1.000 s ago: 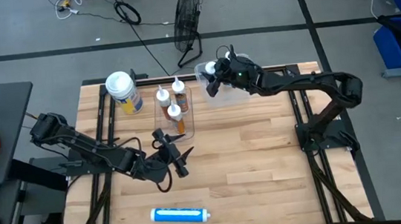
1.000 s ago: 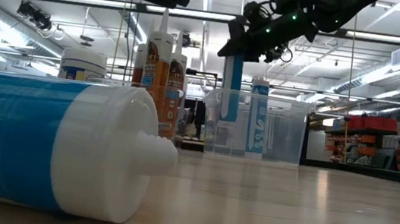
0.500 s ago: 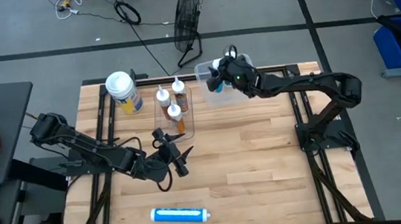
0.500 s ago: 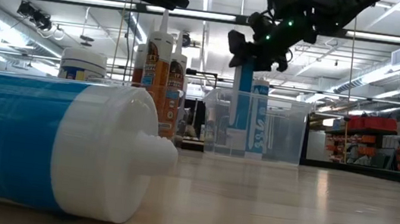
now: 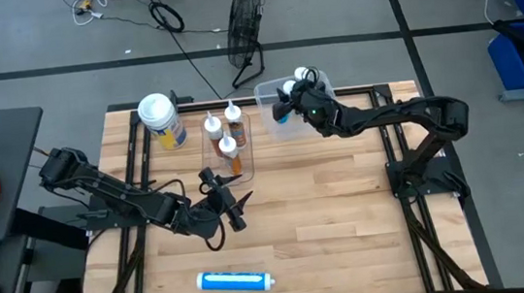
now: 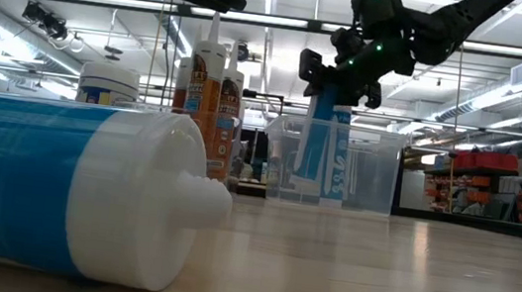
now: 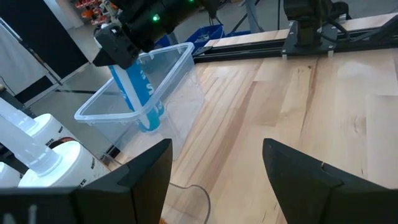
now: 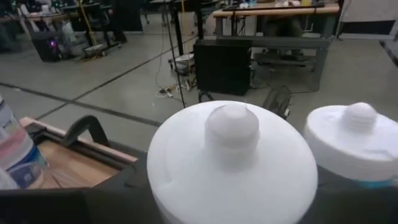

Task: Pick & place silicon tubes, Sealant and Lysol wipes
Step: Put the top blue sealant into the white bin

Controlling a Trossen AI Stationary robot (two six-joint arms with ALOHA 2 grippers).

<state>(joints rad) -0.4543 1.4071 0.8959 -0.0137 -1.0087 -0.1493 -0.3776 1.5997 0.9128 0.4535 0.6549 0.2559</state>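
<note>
Blue tube (image 6: 316, 143) base behind bin wall (image 6: 368, 169)

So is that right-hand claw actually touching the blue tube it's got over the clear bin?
Touching. In the low view the right gripper clamps the top of the blue tube, which hangs tilted into the clear bin; the left wrist view shows the same grip.

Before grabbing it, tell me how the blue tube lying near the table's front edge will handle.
The blue tube lies on its side on bare wood, so a nudge would probably roll it. Its round, smooth-looking body may slip in narrow fingers. It looks rigid rather than floppy.
</note>
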